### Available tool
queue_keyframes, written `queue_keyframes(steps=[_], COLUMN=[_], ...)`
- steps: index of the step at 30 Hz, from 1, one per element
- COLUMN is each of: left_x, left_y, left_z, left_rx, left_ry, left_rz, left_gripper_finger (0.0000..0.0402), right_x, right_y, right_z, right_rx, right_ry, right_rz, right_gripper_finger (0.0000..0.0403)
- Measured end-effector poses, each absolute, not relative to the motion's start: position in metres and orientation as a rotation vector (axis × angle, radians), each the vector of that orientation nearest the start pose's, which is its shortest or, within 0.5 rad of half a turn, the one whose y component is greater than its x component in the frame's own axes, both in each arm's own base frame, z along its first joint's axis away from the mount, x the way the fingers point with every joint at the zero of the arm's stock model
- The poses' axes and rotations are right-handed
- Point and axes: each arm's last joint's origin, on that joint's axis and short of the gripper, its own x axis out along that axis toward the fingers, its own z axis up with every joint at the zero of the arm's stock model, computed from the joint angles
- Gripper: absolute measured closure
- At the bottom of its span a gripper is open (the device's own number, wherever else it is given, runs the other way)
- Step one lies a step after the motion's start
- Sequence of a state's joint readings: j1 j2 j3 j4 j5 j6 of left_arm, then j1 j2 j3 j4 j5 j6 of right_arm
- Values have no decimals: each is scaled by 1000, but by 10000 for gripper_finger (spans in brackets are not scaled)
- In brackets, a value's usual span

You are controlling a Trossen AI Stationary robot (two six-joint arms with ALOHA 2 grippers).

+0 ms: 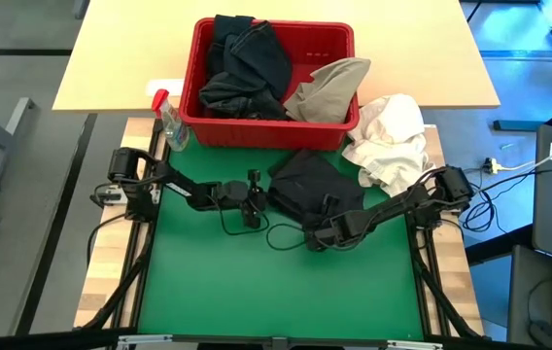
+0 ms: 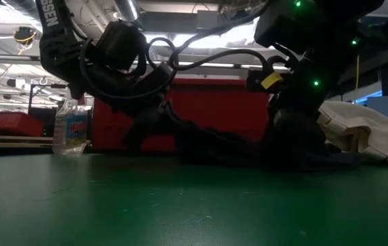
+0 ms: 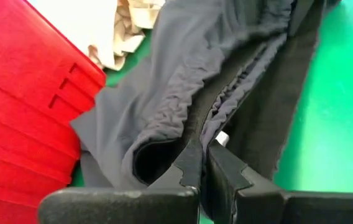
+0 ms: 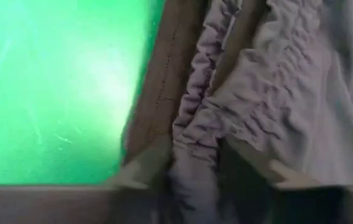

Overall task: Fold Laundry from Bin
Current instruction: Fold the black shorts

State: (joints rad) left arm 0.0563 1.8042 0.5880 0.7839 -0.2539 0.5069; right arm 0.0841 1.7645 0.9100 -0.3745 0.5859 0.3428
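From above, a dark garment (image 1: 307, 183) is seen lying on the green mat (image 1: 276, 282) just in front of the red bin (image 1: 271, 124), which holds further laundry (image 1: 247, 68). In the left wrist view, the left gripper (image 3: 202, 165) is pressed together on the garment's gathered edge. In the right wrist view, the right gripper (image 4: 217, 177) is seen pinching the same ruched waistband.

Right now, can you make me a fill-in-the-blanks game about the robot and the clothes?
1. The basket holding clothes is colored ____.
2. The dark garment lies on the ____ mat.
3. The left gripper is ____ on the dark garment.
4. The spray bottle stands beside the basket's ____ side.

Missing words: red; green; shut; left
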Motion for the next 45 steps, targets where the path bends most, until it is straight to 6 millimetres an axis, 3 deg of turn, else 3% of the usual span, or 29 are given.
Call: queue_keyframes(steps=[3, 5, 10, 14, 20, 27, 31, 38, 41, 45], left_x=[309, 309, 309, 311, 325, 342, 350, 364, 375, 389], left_y=[25, 25, 25, 24, 21, 28, 45, 93, 108, 121], left_z=[112, 111, 112, 115, 137, 165, 173, 174, 187, 219], left_rx=[538, 538, 538, 538, 549, 583, 566, 605, 642, 676], left_ry=[498, 499, 498, 486, 411, 332, 297, 289, 251, 169], left_rz=[190, 190, 190, 190, 254, 296, 273, 268, 265, 289], left_gripper_finger=[396, 396, 396, 396, 396, 396, 396, 396, 396, 396], right_x=[308, 308, 308, 309, 302, 277, 263, 253, 247, 241], right_y=[9, 9, 9, 11, 10, 7, 3, -10, -21, -32], right_z=[131, 131, 132, 144, 184, 230, 241, 243, 252, 280], right_rx=[-127, -131, -128, -96, -102, -79, -118, -182, -207, -258], right_ry=[1059, 1057, 1058, 1070, 1054, 1065, 1062, 1091, 1117, 1106], right_rz=[-647, -651, -648, -609, -609, -638, -733, -869, -936, -1030], right_gripper_finger=[361, 389, 384, 394, 396, 397, 395, 394, 395, 398])
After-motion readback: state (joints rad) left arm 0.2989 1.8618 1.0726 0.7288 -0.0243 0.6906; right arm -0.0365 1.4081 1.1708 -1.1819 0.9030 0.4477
